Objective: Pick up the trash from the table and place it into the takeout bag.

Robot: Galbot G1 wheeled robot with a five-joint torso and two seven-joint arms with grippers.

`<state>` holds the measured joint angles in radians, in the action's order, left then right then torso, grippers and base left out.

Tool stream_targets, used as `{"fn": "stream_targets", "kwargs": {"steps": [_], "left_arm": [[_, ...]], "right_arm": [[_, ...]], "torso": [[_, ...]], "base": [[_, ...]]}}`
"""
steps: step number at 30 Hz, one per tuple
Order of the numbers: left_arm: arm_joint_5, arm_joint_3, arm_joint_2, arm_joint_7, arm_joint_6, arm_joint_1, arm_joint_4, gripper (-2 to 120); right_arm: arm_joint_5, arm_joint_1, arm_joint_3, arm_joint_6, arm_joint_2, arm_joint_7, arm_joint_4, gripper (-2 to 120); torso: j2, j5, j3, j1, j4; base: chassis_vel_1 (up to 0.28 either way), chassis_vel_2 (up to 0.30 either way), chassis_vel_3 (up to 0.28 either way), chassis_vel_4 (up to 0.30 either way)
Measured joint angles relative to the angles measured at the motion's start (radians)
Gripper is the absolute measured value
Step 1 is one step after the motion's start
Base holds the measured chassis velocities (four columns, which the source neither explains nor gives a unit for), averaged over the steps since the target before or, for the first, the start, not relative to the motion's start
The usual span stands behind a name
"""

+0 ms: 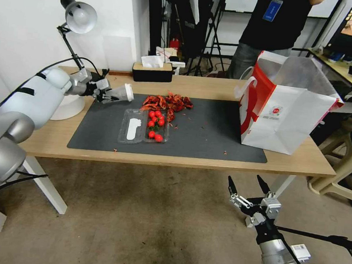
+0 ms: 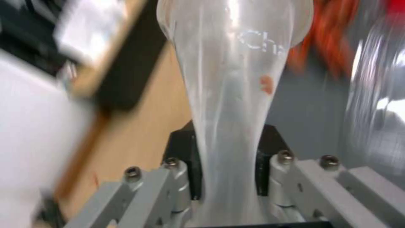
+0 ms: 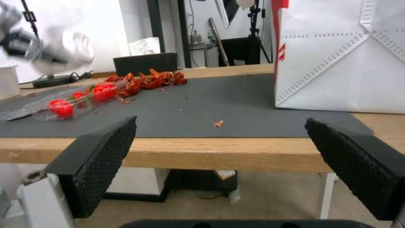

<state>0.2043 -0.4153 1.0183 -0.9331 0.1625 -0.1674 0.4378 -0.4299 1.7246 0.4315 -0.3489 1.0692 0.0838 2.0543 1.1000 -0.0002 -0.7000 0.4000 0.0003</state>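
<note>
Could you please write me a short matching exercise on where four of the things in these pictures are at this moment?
Things:
1. Clear cup
2. Takeout bag
3. Tomato tray
4. Right gripper

Places:
A. Below the table's front edge, jaws open
B. On the mat's left half
C. Held in the left gripper
D. At the table's right end

Pairs: 1-C, 2-D, 3-B, 4-A

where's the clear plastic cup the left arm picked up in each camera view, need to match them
Head view: the clear plastic cup lies sideways in the left gripper, above the mat's far left corner.
Left wrist view: the cup runs up the middle, squeezed between the fingers.
Right wrist view: a blurred pale shape far off, beyond the tomato tray.
Shared landmark: the black tissue box.
</note>
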Motion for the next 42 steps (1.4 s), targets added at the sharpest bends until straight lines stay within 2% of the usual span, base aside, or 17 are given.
{"fn": "stream_targets", "kwargs": {"steps": [2,3,4,7,8,11,12,14,15,18,19,22,23,32,37,40,42], "left_arm": [[0.084,-0.001,-0.022,-0.012,0.000,0.001,0.072,16],[0.210,-0.019,-0.043,-0.017,-0.014,0.004,0.214,11],[0.210,-0.019,-0.043,-0.017,-0.014,0.004,0.214,11],[0.347,-0.057,-0.035,-0.018,-0.043,-0.007,0.373,3],[0.347,-0.057,-0.035,-0.018,-0.043,-0.007,0.373,3],[0.428,-0.085,0.016,-0.018,-0.071,-0.043,0.460,0],[0.428,-0.085,0.016,-0.018,-0.071,-0.043,0.460,0],[0.464,-0.100,0.087,-0.017,-0.088,-0.085,0.491,0],[0.464,-0.100,0.087,-0.017,-0.088,-0.085,0.491,0],[0.535,-0.135,0.176,0.003,-0.110,-0.143,0.493,0],[0.535,-0.135,0.176,0.003,-0.110,-0.143,0.493,0],[0.589,-0.160,0.256,0.028,-0.126,-0.188,0.462,0],[0.589,-0.160,0.256,0.028,-0.126,-0.188,0.462,0],[0.683,-0.231,0.403,0.119,-0.136,-0.221,0.431,0],[0.712,-0.239,0.460,0.151,-0.136,-0.222,0.420,0],[0.717,-0.224,0.544,0.177,-0.132,-0.231,0.373,0],[0.715,-0.218,0.564,0.178,-0.131,-0.235,0.357,0]], "right_arm": [[0.001,-0.004,-0.002,0.003,0.000,0.000,0.000,100],[0.005,-0.011,-0.010,0.008,0.002,0.001,0.002,100],[0.005,-0.011,-0.010,0.008,0.002,0.001,0.002,100],[0.013,-0.017,-0.019,0.016,0.006,0.005,0.008,100],[0.013,-0.017,-0.019,0.016,0.006,0.005,0.008,100],[0.015,-0.018,-0.019,0.022,0.007,0.008,0.015,100],[0.015,-0.018,-0.019,0.022,0.007,0.008,0.015,100],[0.016,-0.013,-0.013,0.023,0.009,0.008,0.018,100],[0.016,-0.013,-0.013,0.023,0.009,0.008,0.018,100],[0.016,-0.004,-0.003,0.021,0.012,0.008,0.019,100],[0.016,-0.004,-0.003,0.021,0.012,0.008,0.019,100],[0.016,0.005,0.005,0.015,0.016,0.007,0.019,100],[0.016,0.005,0.005,0.015,0.016,0.007,0.019,100],[0.013,0.009,0.015,0.005,0.022,0.003,0.017,100],[0.013,0.014,0.017,0.000,0.025,0.001,0.014,100],[0.012,0.023,0.024,-0.007,0.025,-0.003,0.014,100],[0.011,0.024,0.026,-0.008,0.024,-0.003,0.014,100]], "torso": [[0.000,0.0002,0.000,0.000,0.0002],[0.000,0.0005,0.000,0.000,-0.0005],[0.000,0.0005,0.000,0.000,-0.0005],[0.000,0.0003,0.000,0.000,-0.0003],[0.000,0.0003,0.000,0.000,-0.0003],[0.000,0.0006,0.000,0.000,-0.0001],[0.000,0.0006,0.000,0.000,-0.0001],[0.000,0.0006,0.000,0.000,-0.0008],[0.000,0.0006,0.000,0.000,-0.0008],[0.000,0.0008,0.000,0.000,-0.0010],[0.000,0.0008,0.000,0.000,-0.0010],[0.000,0.0004,0.000,0.000,-0.0001],[0.000,0.0004,0.000,0.000,-0.0001],[0.000,0.0004,0.000,0.000,-0.0001],[0.000,0.0005,0.000,0.000,-0.0003],[0.000,0.0005,0.000,0.000,-0.0004],[0.000,0.0005,0.000,0.000,-0.0005]], "base": [[0.000,0.000,0.000,0.000],[0.000,0.000,0.000,0.000],[0.000,0.000,0.000,0.000],[0.000,0.000,0.000,0.000],[0.000,0.000,0.000,0.000],[0.000,0.000,0.000,0.000],[0.000,0.000,0.000,0.000],[0.000,0.000,0.000,0.000],[0.000,0.000,0.000,0.000],[0.000,0.000,0.000,0.000],[0.000,0.000,0.000,0.000],[0.000,0.000,0.000,0.000],[0.000,0.000,0.000,0.000],[0.000,0.000,0.000,0.000],[0.000,0.000,0.000,0.000],[0.000,0.000,0.000,0.000],[0.000,0.000,0.000,0.000]]}}
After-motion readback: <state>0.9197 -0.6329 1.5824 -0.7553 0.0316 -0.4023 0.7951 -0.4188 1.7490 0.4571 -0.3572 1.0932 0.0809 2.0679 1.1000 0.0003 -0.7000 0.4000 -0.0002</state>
